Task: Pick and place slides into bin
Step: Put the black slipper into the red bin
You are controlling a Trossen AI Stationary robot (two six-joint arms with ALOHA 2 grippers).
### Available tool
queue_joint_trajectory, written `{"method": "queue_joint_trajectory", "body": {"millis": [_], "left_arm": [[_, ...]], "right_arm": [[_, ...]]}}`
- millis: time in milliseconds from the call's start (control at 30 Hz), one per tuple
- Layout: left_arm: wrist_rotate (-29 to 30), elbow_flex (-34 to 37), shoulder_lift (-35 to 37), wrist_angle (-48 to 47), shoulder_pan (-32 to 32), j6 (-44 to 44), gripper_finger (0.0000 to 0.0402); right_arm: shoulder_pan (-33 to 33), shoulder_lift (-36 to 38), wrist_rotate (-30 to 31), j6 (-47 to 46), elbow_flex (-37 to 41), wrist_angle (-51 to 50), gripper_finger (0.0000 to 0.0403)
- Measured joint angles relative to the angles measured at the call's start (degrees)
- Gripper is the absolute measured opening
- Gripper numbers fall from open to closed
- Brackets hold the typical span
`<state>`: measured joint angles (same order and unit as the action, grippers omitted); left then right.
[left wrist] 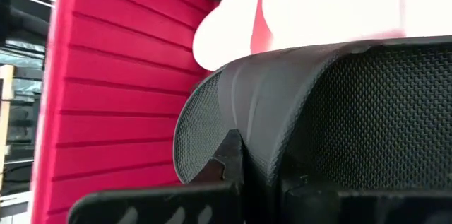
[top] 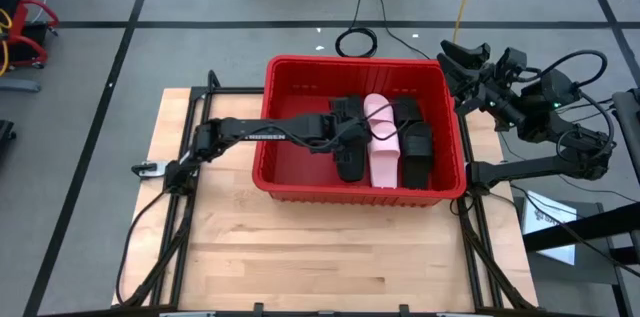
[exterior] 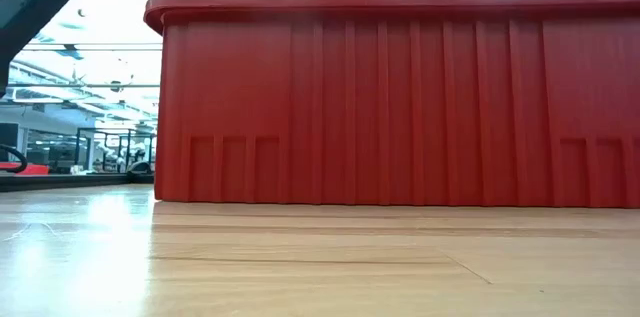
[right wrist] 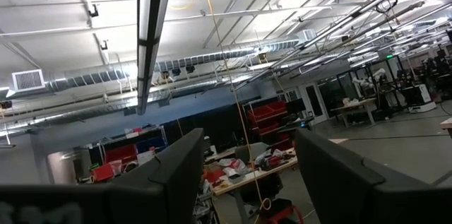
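The left gripper [top: 345,135] reaches over the near-left rim into the red bin [top: 290,172] and sits low among the slides, right at a black slide [top: 350,162] that lies beside the pale pink slide [top: 382,142]; a second black slide [top: 414,147] lies on the pink one's other side, and at least 1 more dark shape shows toward the far wall. In the left wrist view the black slide's textured strap [left wrist: 339,111] fills the frame with the pink slide [left wrist: 311,12] just behind it and the bin's ribbed wall [left wrist: 113,97] alongside, so the slide is touching or nearly touching the fingers, but whether the closed jaws pinch a thin edge of it cannot be told. The step in hand looks like setting this black slide down inside the bin, or letting go of it. To do it well, the slide should settle flat against the bin floor next to the pink one before the fingers part, and the gripper should then rise straight up so it does not snag the strap or drag the neighbours. The right gripper [right wrist: 247,181] waits off the table's far-right corner, raised and pointing into the room, its fingers spread with nothing between them.
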<state>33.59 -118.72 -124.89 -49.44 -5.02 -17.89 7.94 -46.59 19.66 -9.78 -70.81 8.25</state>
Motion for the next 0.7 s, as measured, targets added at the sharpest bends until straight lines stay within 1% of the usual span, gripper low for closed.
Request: {"method": "queue_joint_trajectory", "body": {"millis": [233, 433, 633, 700], "left_arm": [[-0.8, 0.0, -3.9, 0.1, -0.2, 0.0, 0.0008], [-3.5, 0.0, -6.2, 0.4, -0.1, 0.5, 0.0008], [-4.6, 0.0, -7.2, 1.6, -0.2, 1.0, 0.0008], [-4.5, 0.0, -7.8, 3.2, -0.1, 0.6, 0.0008]], "right_arm": [[0.0, 0.0, 0.0, 0.0, 0.0, -1.0, 0.0212], [0.0, 0.0, 0.0, 0.0, 0.0, -1.8, 0.0212], [0.0, 0.0, 0.0, -1.3, 0.0, -2.6, 0.0212], [0.0, 0.0, 0.0, -1.6, 0.0, -3.1, 0.0212]]}}
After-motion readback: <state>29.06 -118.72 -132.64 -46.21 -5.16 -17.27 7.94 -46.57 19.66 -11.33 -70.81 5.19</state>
